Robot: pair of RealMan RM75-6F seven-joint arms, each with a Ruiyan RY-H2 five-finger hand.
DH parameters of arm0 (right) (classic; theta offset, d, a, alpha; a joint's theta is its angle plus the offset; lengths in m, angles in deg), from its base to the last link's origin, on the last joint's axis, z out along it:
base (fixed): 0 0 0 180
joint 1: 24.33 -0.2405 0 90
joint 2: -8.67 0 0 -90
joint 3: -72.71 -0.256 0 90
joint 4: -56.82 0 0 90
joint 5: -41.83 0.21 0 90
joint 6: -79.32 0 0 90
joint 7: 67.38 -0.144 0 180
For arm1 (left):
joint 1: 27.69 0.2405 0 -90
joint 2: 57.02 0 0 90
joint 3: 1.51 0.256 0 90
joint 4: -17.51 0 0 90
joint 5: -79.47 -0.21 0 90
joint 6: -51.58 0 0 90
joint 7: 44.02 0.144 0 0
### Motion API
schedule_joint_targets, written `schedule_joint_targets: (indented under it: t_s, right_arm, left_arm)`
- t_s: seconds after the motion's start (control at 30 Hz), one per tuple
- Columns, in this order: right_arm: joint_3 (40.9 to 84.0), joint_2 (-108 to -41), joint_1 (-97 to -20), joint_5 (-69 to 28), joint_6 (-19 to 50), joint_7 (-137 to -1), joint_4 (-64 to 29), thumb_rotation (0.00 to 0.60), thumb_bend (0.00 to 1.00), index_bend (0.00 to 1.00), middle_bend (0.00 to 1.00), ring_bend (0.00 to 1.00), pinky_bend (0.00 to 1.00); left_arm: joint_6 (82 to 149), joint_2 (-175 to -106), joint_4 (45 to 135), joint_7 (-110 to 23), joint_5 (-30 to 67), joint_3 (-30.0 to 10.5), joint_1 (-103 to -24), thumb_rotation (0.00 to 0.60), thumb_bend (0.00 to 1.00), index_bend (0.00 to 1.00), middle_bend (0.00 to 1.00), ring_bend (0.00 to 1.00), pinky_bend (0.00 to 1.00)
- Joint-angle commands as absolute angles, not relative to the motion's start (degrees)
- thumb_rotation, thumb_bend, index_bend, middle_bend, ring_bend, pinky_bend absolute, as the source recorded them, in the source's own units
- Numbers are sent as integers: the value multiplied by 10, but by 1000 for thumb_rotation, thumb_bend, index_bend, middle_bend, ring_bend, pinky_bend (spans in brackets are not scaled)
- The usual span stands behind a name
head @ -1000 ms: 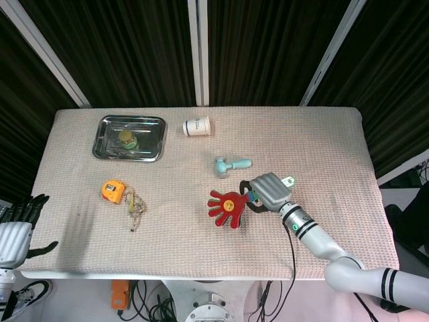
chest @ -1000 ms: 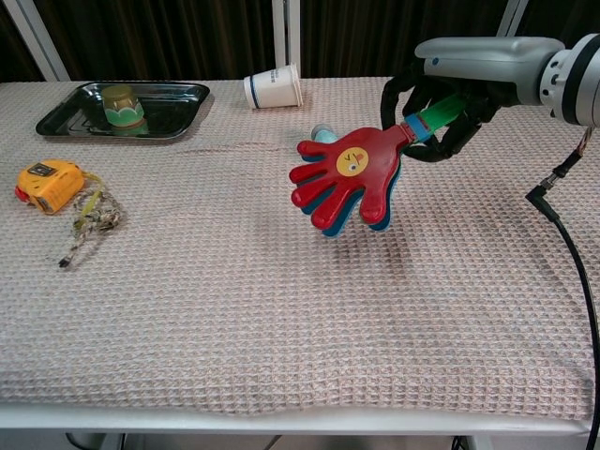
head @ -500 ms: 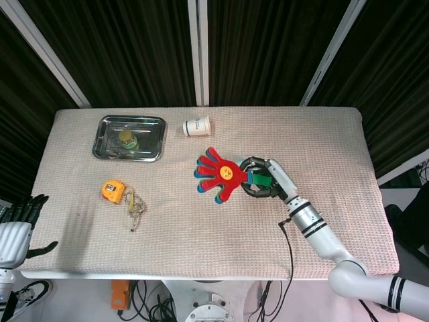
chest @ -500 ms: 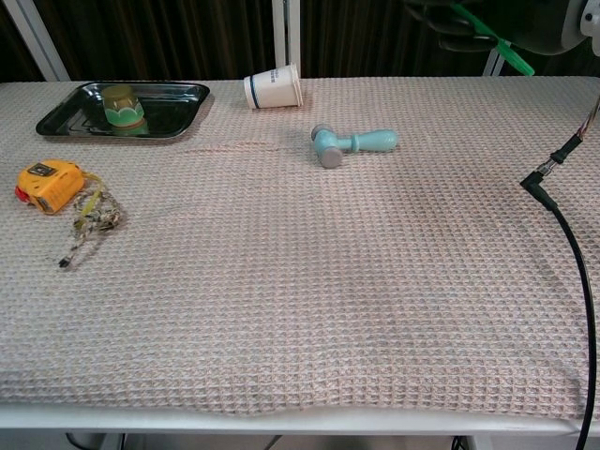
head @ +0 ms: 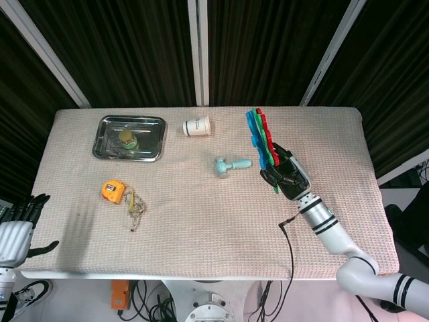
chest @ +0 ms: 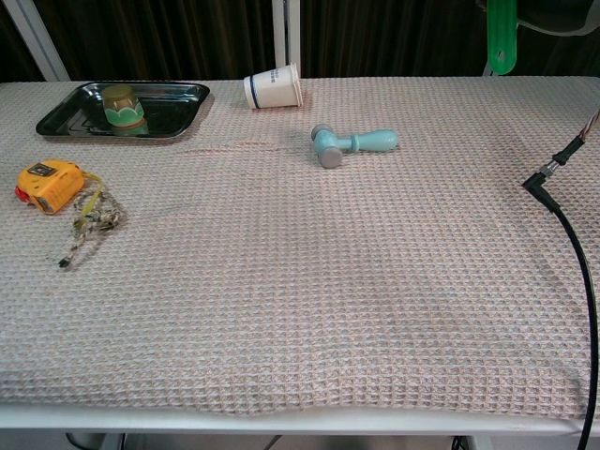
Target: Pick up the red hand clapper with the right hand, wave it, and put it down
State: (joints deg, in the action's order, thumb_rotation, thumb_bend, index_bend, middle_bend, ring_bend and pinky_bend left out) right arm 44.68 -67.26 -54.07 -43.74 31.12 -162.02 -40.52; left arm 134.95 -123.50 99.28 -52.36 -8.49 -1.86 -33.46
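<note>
The red hand clapper (head: 263,136) stands edge-on in the air over the table's (head: 201,228) far right part, gripped at its handle by the right hand (head: 285,177); a teal toy hammer lies just left of it; the left hand (head: 17,221) hangs off the near left edge, fingers apart, holding nothing.

In the chest view the red hand clapper (chest: 502,36) is cut off by the top edge, so only its green handle shows. The right hand (chest: 553,14) is only a dark bit at that top edge. In the head view the left hand (head: 17,225) is cut off by the left edge. The paper cup's (head: 197,126) writing is too small to read.
</note>
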Motion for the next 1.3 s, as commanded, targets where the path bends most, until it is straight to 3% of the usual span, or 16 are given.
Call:
schedule_joint_targets:
  t_s: [0.03,0.2,0.3,0.47,0.6,0.73,0.93,1.07,1.3]
  right_arm:
    - [506,-684,-574,-518,288,-1003,-336,600,513,878,799,893,1000]
    - [519,-686,-581,-468,310,-651,-342,600,510,879,815,893,1000]
    - [522,-664,-585,-375,343,-495,-376,600,510,881,827,893,1000]
    - [525,-645,-599,-226,328,-366,-432,600,510,893,828,893,1000]
    - [527,-638,-607,-196,306,-366,-460,600,510,894,827,893,1000]
    - [509,-653,-591,-240,264,-481,-469,600,506,890,827,893,1000]
    - [459,-725,-535,-372,111,-954,-442,600,477,863,827,893,1000]
    - [427,-683,-509,-323,160,-1266,-490,600,477,862,824,893,1000]
    - [406,-625,-484,-318,206,-1476,-477,600,477,831,811,893,1000]
  left_arm:
    - [1350,-1236,992,-524,-85,-18,-335,600,106,34,40,0,20]
    - [1348,-1235,993,-532,-85,-16,-334,600,106,34,40,0,20]
    - [1349,-1233,996,-548,-88,-15,-333,600,106,34,40,0,20]
    - [1351,-1233,992,-543,-86,-15,-332,600,106,34,40,0,19]
    - [1350,-1234,992,-540,-86,-15,-332,600,106,34,40,0,19]
    - [1350,-1235,994,-535,-87,-16,-334,600,106,34,40,0,18]
    - [1355,-1235,994,-529,-88,-17,-332,600,106,34,40,0,18]
    - [1364,-1237,990,-526,-87,-20,-330,600,106,34,40,0,11]
    - [1389,-1246,982,-522,-100,-23,-326,600,106,39,40,0,0]
